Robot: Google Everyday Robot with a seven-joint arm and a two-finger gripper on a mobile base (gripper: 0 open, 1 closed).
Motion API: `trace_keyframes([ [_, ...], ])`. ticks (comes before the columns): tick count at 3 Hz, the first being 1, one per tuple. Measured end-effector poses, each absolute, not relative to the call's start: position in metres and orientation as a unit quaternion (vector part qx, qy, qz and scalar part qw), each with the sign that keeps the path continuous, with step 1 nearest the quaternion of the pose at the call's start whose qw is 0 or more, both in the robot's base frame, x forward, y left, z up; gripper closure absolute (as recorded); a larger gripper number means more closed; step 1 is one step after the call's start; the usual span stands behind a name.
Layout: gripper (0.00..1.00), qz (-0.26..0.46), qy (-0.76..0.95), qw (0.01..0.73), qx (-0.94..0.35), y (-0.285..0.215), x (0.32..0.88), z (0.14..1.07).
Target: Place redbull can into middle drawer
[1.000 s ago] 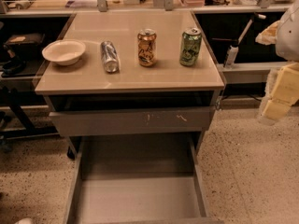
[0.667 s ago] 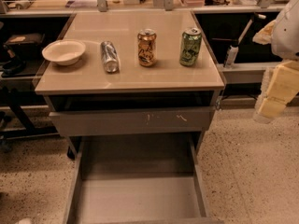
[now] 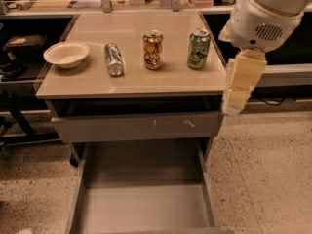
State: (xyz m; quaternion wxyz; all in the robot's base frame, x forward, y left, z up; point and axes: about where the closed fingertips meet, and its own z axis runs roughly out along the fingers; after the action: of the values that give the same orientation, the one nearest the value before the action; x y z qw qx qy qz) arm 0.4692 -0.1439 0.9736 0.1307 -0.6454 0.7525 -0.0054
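Note:
The redbull can [image 3: 113,58], slim and silver-grey, lies on its side on the tabletop [image 3: 131,79], left of centre. The middle drawer [image 3: 144,204] is pulled out wide open below, and nothing lies on its flat floor. My gripper [image 3: 234,104] hangs down at the table's right edge, on the white arm [image 3: 263,18]. It is beside the green can and well to the right of the redbull can. It holds nothing that I can see.
An orange-gold can [image 3: 152,49] and a green can [image 3: 199,48] stand upright to the right of the redbull can. A white bowl [image 3: 66,54] sits at the left. A drawer front with white scratches [image 3: 136,126] is above the open drawer. Speckled floor lies to the right.
My arm and gripper have moved left from the right edge of the view to the table's right edge. The cans, the bowl and the drawer have not moved.

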Motion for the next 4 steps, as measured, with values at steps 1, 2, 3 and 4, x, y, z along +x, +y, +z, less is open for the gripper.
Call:
trace_keyframes([
  [1, 0.00, -0.009, 0.752, 0.139, -0.645, -0.141, 0.471, 0.975],
  [2, 0.00, -0.022, 0.737, 0.160, -0.657, -0.089, 0.483, 0.971],
  [3, 0.00, -0.020, 0.728, 0.162, -0.666, -0.036, 0.501, 0.967],
  [4, 0.00, -0.017, 0.710, 0.155, -0.686, -0.001, 0.502, 0.959],
])
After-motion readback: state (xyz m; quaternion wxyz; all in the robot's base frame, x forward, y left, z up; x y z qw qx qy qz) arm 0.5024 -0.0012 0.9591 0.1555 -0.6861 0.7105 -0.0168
